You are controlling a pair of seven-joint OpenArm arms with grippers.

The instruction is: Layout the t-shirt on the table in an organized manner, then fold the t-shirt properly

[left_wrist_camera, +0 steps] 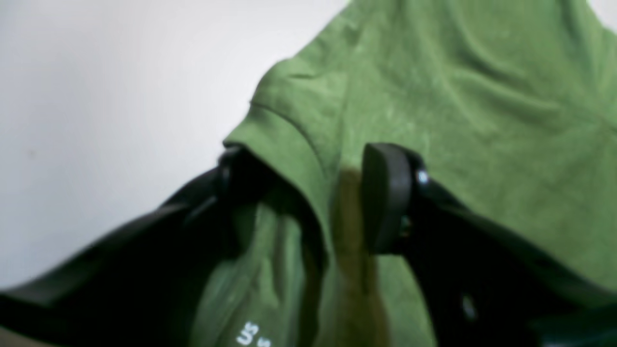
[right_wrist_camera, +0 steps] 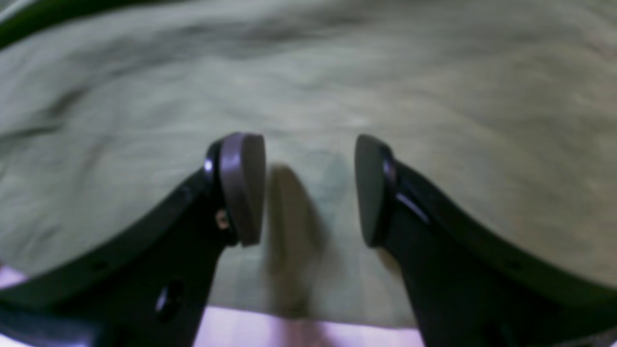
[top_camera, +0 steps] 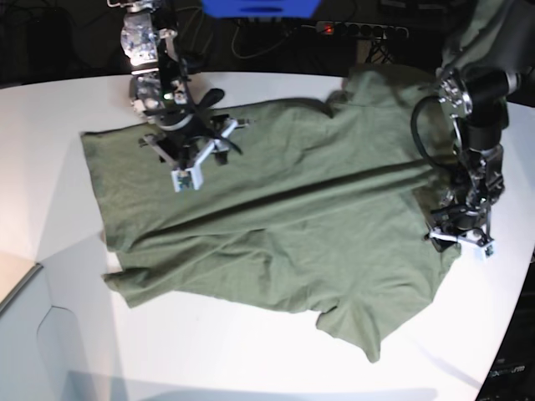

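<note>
- The olive-green, soft cotton short-sleeved t-shirt (top_camera: 276, 209) lies spread across the smooth white counter (top_camera: 75, 100), wrinkled, with long shallow creases running across its body.
- One short sleeve (top_camera: 359, 330) juts toward the counter's near edge; the other reaches toward the far edge, between the two pincers.
- The straight hem lies just beside the right pincer (top_camera: 194, 159), on its outer side.
- The right pincer (right_wrist_camera: 311, 188) hangs over the shirt's cloth with its two flat, rounded grey pads (right_wrist_camera: 243, 188) set apart and only fabric seen in the gap below; nothing is pinched between them.
- Beneath the right pincer the cloth looks pale, matte and softly rippled; a strip of bare counter shows at the cloth's edge just behind the pads.
- The left pincer (left_wrist_camera: 308, 193) stands at the shirt's collar end, by the counter's curved edge.
- A fold of the shirt's edge with a stitched band rises up between its dark pads (left_wrist_camera: 385, 197). The pads stand at a middling gap on either side of the fold; whether they press the cloth I cannot tell.
- Small white printed lettering (left_wrist_camera: 250, 335) shows on the fabric just under the left pincer, blurred.
- Beyond the left pincer the cloth spreads away in broad, soft folds, with bare white counter to one side.
</note>
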